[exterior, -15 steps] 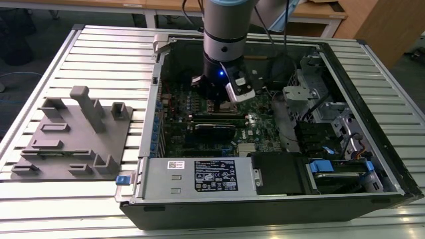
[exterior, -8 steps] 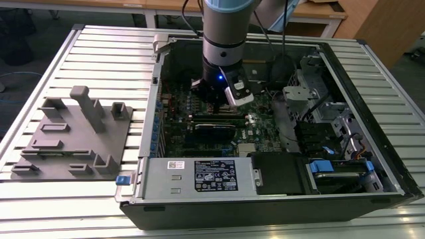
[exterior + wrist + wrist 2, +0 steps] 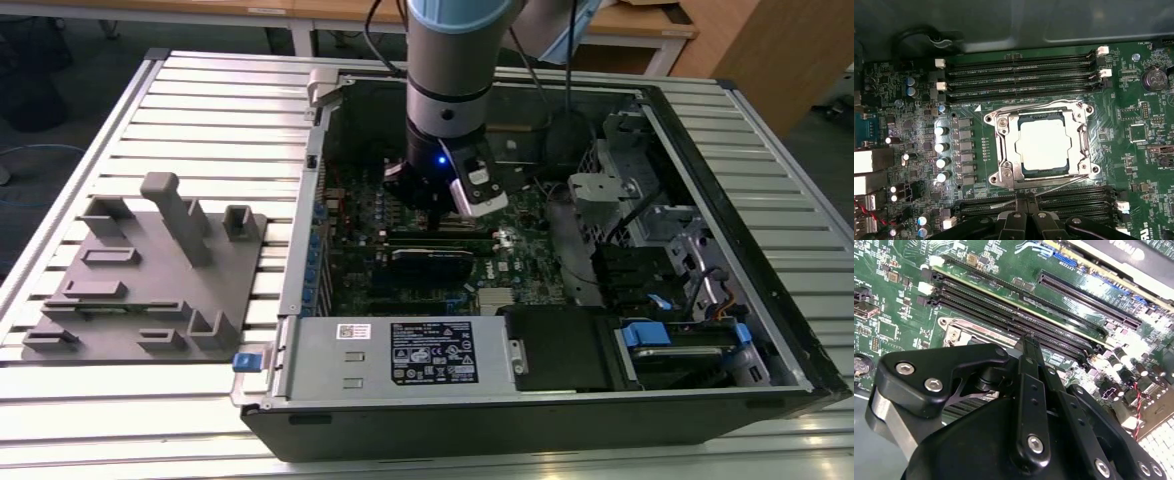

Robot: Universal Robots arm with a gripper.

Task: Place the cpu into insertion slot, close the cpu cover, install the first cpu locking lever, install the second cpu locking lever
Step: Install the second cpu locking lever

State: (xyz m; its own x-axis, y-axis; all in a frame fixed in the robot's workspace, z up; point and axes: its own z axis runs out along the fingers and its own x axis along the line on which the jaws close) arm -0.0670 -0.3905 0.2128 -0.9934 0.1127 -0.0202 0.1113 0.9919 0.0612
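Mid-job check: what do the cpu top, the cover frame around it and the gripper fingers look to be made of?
The cpu top looks like bare metal with a dull, pale finish: flat and evenly bright in the first wrist view. The cpu cover seems thin stamped steel, silvery and shiny, catching glints along its edges. The gripper fingers look matte black, metal or hard plastic, I cannot tell which, joined with bright screws.

Exterior view: high, angled down on the open computer case and my arm; first wrist view: close, straight down at the motherboard; second wrist view: nearer, oblique across that same board.
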